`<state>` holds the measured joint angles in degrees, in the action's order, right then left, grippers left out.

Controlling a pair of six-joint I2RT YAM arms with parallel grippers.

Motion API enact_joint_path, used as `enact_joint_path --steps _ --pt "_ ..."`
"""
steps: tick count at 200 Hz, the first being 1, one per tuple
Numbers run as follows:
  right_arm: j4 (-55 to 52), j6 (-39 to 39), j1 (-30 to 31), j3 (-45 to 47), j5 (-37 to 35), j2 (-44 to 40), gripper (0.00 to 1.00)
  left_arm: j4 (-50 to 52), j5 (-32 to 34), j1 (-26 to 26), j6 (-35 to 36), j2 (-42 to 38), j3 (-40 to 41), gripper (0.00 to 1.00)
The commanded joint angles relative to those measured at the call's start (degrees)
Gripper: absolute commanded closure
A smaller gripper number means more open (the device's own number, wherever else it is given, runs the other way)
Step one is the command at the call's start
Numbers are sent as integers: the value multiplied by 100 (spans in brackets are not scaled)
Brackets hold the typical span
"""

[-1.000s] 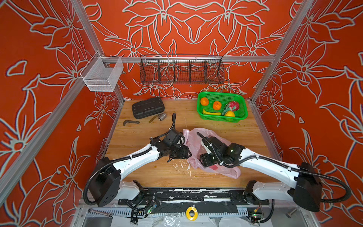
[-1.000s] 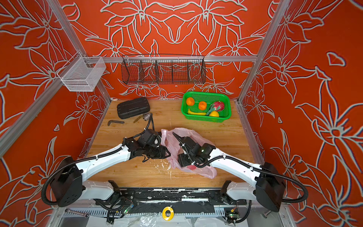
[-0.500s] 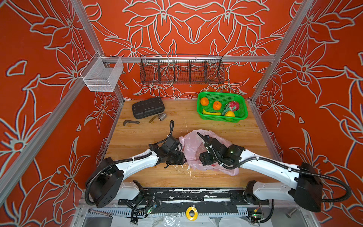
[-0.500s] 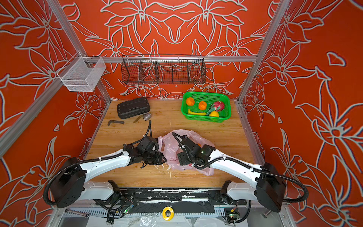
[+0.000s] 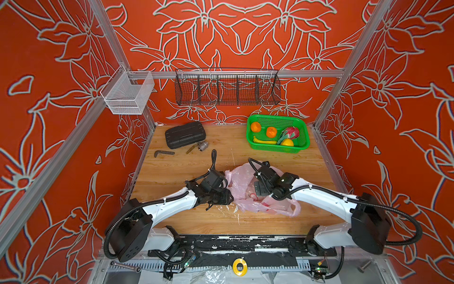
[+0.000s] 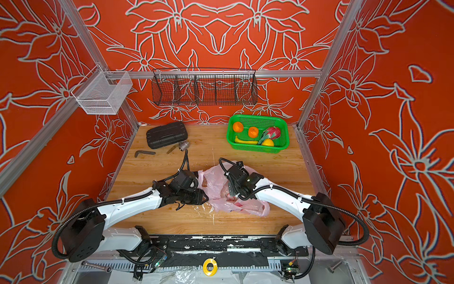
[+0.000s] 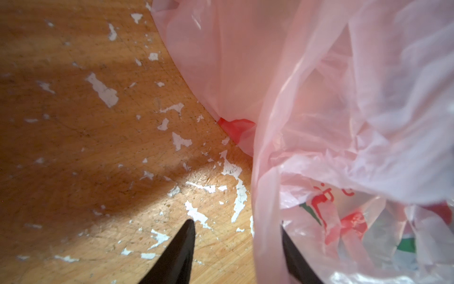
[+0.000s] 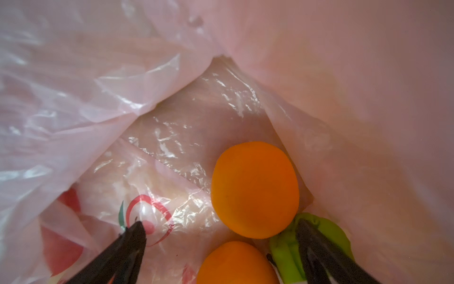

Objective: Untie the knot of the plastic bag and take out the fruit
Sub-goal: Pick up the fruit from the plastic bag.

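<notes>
While the right gripper (image 8: 221, 223) sits inside the open mouth of the pink plastic bag (image 8: 368, 98), its two black fingers (image 8: 132, 246) stand wide apart and hold nothing. An orange (image 8: 255, 189) lies just beyond the fingertips. A second orange (image 8: 235, 264) sits between the fingers, nearer their roots. A light green fruit (image 8: 282, 248) touches the inner side of one finger. Under the other fingertip lies bag film with a red and green print (image 8: 147, 196).

The left gripper (image 7: 236, 222) hangs low over the wooden table (image 7: 73, 123) at the bag's edge, with its fingers (image 7: 181, 253) also apart. One finger is over bare wood and the other is behind a hanging fold of pink film. That fold crosses part of the gap without being pinched.

In both top views the bag (image 5: 239, 180) (image 6: 213, 183) lies crumpled on the table between the two grippers. A green basket (image 5: 277, 148) holding more fruit stands well beyond the fingertips.
</notes>
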<state>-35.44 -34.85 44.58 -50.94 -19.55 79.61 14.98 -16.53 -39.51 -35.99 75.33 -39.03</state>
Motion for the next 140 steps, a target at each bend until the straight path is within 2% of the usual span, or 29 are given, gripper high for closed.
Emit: enact_joint_path --steps 1,83,127,140 --pt "83 -118 -149 -71 -159 155 3 -101 24 -40 54 -9 -97 51" --pt "1117 293 -501 343 56 692 3 -136 19 -41 161 -53 -93 51" --pt "1407 283 -549 515 676 767 11 -163 67 -48 184 -280 -75 50" --pt "1515 228 -548 594 869 668 14 -130 97 -57 222 -428 -87 47"
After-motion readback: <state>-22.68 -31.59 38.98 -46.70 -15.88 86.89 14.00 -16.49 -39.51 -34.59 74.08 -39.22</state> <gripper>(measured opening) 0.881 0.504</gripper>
